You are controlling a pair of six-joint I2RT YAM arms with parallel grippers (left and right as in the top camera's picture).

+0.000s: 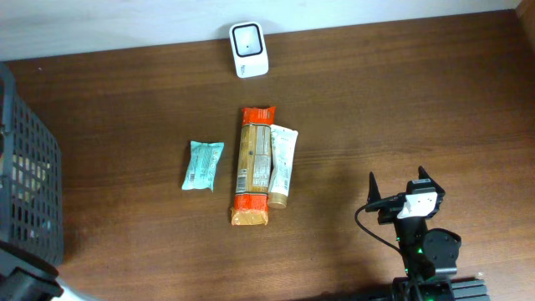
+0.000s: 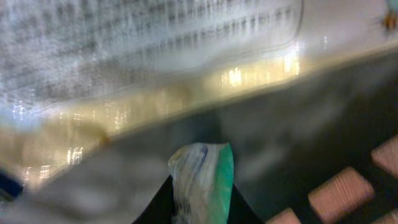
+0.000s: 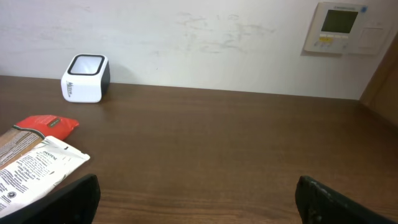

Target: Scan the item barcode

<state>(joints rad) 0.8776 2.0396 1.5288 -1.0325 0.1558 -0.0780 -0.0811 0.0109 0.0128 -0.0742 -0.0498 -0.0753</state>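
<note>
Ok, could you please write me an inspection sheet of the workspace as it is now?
Surface: brown wooden table, no spills seen.
Job's things: white scanner at the far edge; teal packet, orange-ended packet and white tube lie mid-table, the last two side by side.
Clutter: black basket at the left edge.
Hands: right hand open, holding nothing; left hand shut on a teal and white pouch, view blurred.
Cables: black cable looped beside the right arm.
Surroundings: white wall with a control panel.
</note>
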